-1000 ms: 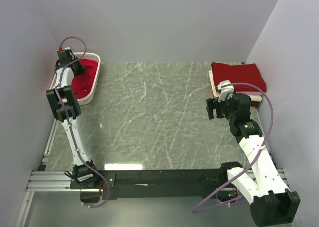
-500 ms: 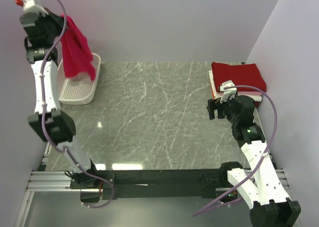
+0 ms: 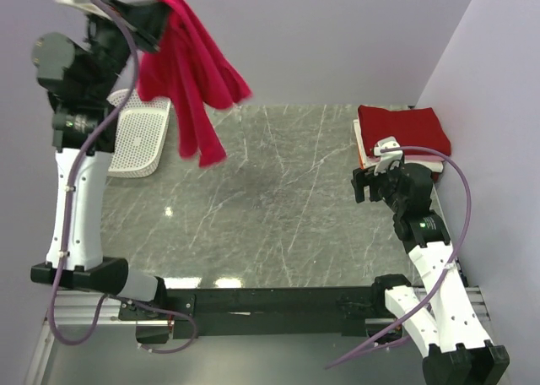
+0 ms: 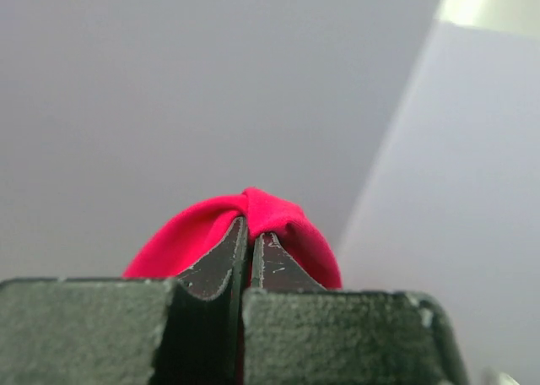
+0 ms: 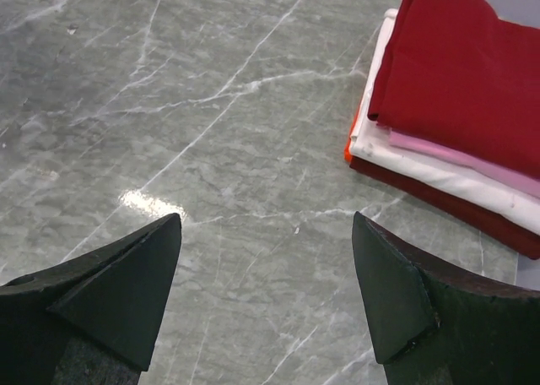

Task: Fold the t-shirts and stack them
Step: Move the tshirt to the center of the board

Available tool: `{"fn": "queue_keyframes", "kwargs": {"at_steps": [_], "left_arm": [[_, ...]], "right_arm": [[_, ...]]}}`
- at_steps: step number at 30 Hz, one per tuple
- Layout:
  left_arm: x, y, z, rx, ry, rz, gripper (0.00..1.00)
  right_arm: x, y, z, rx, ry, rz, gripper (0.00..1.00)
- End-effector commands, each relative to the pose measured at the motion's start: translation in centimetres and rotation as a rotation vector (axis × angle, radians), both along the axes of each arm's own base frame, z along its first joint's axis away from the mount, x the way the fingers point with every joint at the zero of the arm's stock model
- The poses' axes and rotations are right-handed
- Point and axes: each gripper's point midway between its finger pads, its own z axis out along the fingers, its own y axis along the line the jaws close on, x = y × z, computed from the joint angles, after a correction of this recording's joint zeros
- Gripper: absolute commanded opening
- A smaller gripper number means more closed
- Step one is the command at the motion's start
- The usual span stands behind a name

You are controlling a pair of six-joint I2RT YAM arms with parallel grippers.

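A folded stack of t-shirts [image 3: 403, 130] lies at the far right corner; the left gripper [image 4: 249, 233], clamped on the pinkish-red t-shirt [image 3: 190, 73], holds it aloft, unfolded; right gripper [image 5: 266, 225] jaws apart, empty

A: Surface?
B: Glossy grey-green marble-patterned tabletop [image 3: 270, 191] with thin white veins. Two bright white glare patches [image 3: 224, 281] near its front edge.
A: Walls?
B: Plain pale lavender walls [image 3: 337, 30] at back, left and right.
A: Front edge?
B: Long black bar [image 3: 278, 300], with a silver aluminium rail [image 3: 84, 305] at its left end.
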Motion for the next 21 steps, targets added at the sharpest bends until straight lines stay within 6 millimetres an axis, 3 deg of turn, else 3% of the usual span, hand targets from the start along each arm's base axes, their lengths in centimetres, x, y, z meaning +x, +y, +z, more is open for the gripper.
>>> {"fn": "queue_keyframes", "kwargs": {"at_steps": [1, 2, 3, 5, 6, 8, 9, 11, 12, 13, 14, 15, 17, 20, 21], "left_arm": [[-2.2, -4.9, -1.3, -0.024, 0.008, -0.183, 0.00], [-3.4, -5.8, -1.5, -0.036, 0.006, -0.223, 0.00], [-3.2, -8.2, -4.1, -0.031, 0.071, -0.286, 0.00], [-3.7, -10.0, -6.4, -0.029, 0.123, -0.340, 0.00], [-3.3, -11.9, -9.7, -0.018, 0.195, -0.381, 0.00], [-3.1, -13.5, -13.3, 0.000, 0.268, -0.413, 0.00], [-2.6, -14.8, -17.7, 0.021, 0.356, -0.432, 0.00], [-1.7, -15.1, -22.4, 0.035, 0.453, -0.409, 0.01], [-1.0, -15.0, -27.9, 0.063, 0.568, -0.366, 0.16], [-0.3, -14.2, -31.5, 0.109, 0.642, -0.283, 0.34], [0.7, -13.0, -36.3, 0.155, 0.780, -0.180, 0.51], [1.4, -10.4, -41.0, 0.214, 0.888, -0.009, 0.65], [0.4, -8.2, -45.8, 0.317, 0.949, 0.077, 0.72], [-1.2, -6.6, -45.0, 0.344, 0.896, 0.108, 0.77], [-2.0, -7.0, -44.7, 0.346, 0.889, 0.065, 0.81]], "right_arm": [[0.4, -0.6, 0.9, -0.016, -0.057, -0.022, 0.88], [0.4, -0.7, 0.9, -0.018, -0.058, -0.024, 0.88], [0.4, -0.8, 1.0, -0.019, -0.058, -0.030, 0.88], [0.5, -1.1, 0.9, -0.023, -0.058, -0.040, 0.88], [0.5, -1.2, 0.9, -0.026, -0.058, -0.045, 0.88], [0.5, -1.3, 0.9, -0.028, -0.059, -0.048, 0.88], [0.6, -1.4, 0.8, -0.028, -0.057, -0.054, 0.88], [0.6, -1.5, 0.7, -0.031, -0.054, -0.058, 0.88], [0.6, -1.6, 0.6, -0.032, -0.048, -0.060, 0.88], [0.6, -1.5, 0.5, -0.032, -0.046, -0.051, 0.88], [0.6, -1.2, 0.1, -0.032, -0.032, -0.028, 0.89], [0.2, -0.7, -0.6, -0.036, -0.003, 0.010, 0.89], [-0.7, 1.8, -1.6, -0.031, 0.039, 0.187, 0.89], [-3.0, 4.9, -3.4, -0.002, 0.125, 0.414, 0.88], [-3.8, 5.7, -3.9, 0.006, 0.160, 0.470, 0.84]]}}
